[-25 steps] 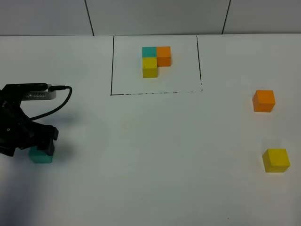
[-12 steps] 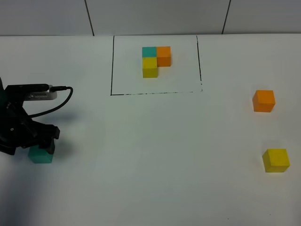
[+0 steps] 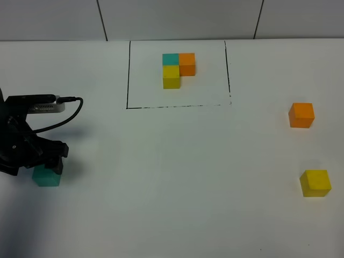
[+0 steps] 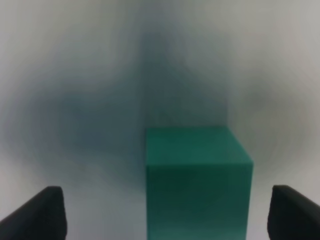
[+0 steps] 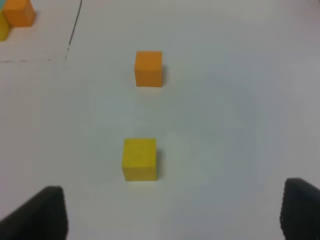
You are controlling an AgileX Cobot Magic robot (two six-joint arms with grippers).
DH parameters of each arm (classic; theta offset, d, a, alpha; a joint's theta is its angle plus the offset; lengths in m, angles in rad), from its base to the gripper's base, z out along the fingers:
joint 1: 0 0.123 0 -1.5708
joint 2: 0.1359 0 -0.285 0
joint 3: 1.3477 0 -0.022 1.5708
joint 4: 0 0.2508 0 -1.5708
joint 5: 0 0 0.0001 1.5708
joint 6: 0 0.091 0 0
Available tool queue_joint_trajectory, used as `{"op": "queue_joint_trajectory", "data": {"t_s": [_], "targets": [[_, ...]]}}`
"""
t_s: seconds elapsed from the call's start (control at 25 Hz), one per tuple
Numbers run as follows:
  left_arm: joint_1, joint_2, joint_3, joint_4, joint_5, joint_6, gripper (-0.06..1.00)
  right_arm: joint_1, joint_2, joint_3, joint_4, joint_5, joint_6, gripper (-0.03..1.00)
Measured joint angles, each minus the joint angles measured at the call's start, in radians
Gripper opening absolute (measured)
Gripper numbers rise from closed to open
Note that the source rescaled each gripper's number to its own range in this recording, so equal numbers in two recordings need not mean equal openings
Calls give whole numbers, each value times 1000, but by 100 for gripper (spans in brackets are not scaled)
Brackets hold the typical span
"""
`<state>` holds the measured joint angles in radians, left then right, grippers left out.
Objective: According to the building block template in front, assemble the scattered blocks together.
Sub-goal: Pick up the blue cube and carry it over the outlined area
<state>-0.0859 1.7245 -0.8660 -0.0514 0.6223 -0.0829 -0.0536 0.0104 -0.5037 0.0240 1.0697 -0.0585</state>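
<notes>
White tabletop (image 3: 177, 161), with the template (image 3: 178, 69) at top centre inside its black outline (image 3: 128, 75). The left gripper (image 4: 172, 217) is spread wide around the teal cube (image 3: 46, 177) at lower left, clear of its sides. The orange cube (image 3: 301, 114) and yellow cube (image 3: 315, 183) lie far right. The right gripper (image 5: 170, 215) gapes empty.

Bits that are hard to see
From high up, the left arm (image 3: 21, 142) runs off the picture's edge and covers the top of the teal cube (image 3: 46, 179). The left wrist view cuts that cube off, and the table (image 4: 75, 75) behind it is a blur. The right wrist view shows only a corner of the template (image 5: 19, 12).
</notes>
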Motion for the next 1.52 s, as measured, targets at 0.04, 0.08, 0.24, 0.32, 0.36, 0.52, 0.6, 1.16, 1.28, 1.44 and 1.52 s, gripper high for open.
{"op": "queue_joint_trajectory", "data": {"t_s": [0.04, 0.08, 0.24, 0.32, 0.36, 0.52, 0.6, 1.16, 1.28, 1.44, 1.52], "targets": [[0, 0, 0, 0, 0, 0, 97, 0, 0, 0, 0, 0, 0, 73], [0, 0, 0, 0, -2, 0, 97, 0, 0, 0, 0, 0, 0, 73], [0, 0, 0, 0, -16, 0, 96, 0, 0, 0, 0, 0, 0, 73], [0, 3, 0, 0, -18, 0, 96, 0, 0, 0, 0, 0, 0, 73], [0, 9, 0, 0, -19, 0, 95, 0, 0, 0, 0, 0, 0, 73], [0, 49, 0, 0, -28, 0, 95, 0, 0, 0, 0, 0, 0, 73], [0, 71, 0, 0, -33, 0, 93, 0, 0, 0, 0, 0, 0, 73], [-16, 81, -165, -3, 184, 31, 1, 0, 0, 0, 0, 0, 0, 73], [-66, 81, -270, -2, 251, 93, 1, 0, 0, 0, 0, 0, 0, 73], [-177, 94, -427, 1, 283, 227, 1, 0, 0, 0, 0, 0, 0, 73], [-231, 129, -518, 1, 310, 313, 1, 0, 0, 0, 0, 0, 0, 73]]}}
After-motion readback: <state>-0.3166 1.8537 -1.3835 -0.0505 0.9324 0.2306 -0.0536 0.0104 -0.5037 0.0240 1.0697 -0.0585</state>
